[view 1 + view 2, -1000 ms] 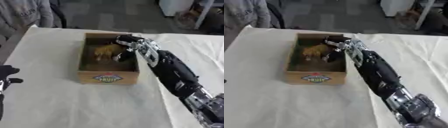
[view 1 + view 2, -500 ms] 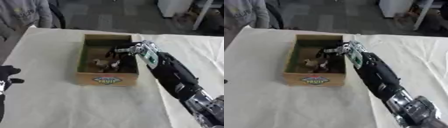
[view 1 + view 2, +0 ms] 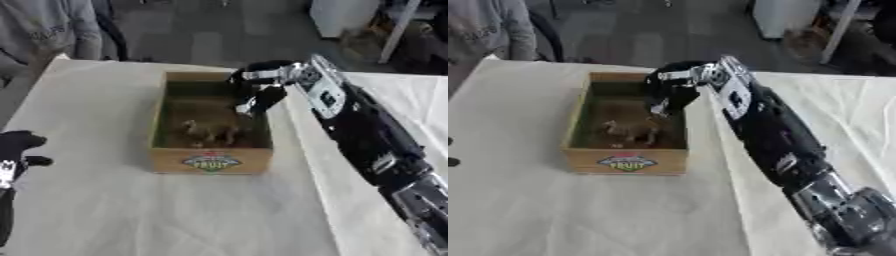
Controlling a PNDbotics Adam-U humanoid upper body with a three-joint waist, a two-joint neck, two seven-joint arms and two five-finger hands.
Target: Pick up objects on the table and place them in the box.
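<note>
A tan toy animal [image 3: 210, 131] lies on the floor of the cardboard box [image 3: 211, 161], toward its front. My right hand [image 3: 256, 90] hangs over the box's far right part, above the toy and apart from it. Its fingers are spread and relaxed, pointing left and slightly down, and hold nothing. At the lower left edge my left hand [image 3: 16, 152] hovers open, fingers pointing right, away from the box.
The box carries a diamond-shaped fruit label [image 3: 211, 162] on its front wall and stands on a cream tablecloth [image 3: 96, 210]. A person in grey [image 3: 48, 25] stands beyond the table's far left corner. White furniture [image 3: 337, 17] stands at the back right.
My right hand let go of the tan toy, which now lies on the box floor. The hand has risen and drawn back toward the far right. The camera has also shifted.
</note>
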